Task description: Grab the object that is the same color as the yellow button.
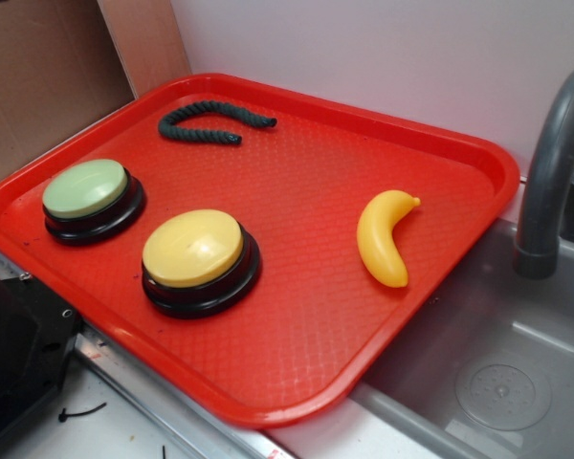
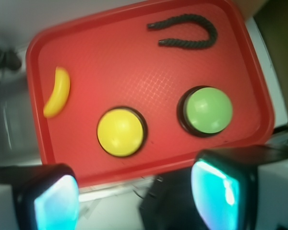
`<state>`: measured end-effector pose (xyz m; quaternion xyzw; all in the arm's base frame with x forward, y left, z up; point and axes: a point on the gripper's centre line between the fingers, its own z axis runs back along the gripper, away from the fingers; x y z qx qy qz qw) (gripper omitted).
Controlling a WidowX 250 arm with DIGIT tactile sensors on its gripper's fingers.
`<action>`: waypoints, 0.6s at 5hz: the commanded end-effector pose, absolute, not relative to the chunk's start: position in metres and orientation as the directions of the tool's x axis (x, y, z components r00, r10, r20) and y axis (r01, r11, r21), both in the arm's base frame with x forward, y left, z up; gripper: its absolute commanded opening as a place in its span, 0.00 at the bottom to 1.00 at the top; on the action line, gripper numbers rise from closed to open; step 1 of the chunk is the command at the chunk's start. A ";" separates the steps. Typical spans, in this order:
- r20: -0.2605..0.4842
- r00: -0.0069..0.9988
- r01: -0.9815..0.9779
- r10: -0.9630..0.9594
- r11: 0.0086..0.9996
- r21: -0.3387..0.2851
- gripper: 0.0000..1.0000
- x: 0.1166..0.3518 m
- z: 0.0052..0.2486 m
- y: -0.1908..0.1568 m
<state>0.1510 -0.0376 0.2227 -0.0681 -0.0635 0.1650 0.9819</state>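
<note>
Gripper (image 2: 137, 196) spread wide, empty, high above tray (image 2: 134, 57); banana (image 2: 57, 92) far off.

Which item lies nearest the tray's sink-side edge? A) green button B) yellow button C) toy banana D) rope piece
C: in the exterior view the toy banana lies alone by the red tray edge next to the sink, while the yellow button, green button and rope piece sit farther from that edge.
</note>
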 end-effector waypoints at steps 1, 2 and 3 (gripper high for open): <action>0.159 0.780 -0.562 0.605 0.789 -0.248 1.00 0.206 0.191 -0.081; 0.129 0.736 -0.621 0.664 0.739 -0.260 1.00 0.231 0.166 -0.099; 0.133 0.712 -0.656 0.689 0.721 -0.224 1.00 0.253 0.136 -0.120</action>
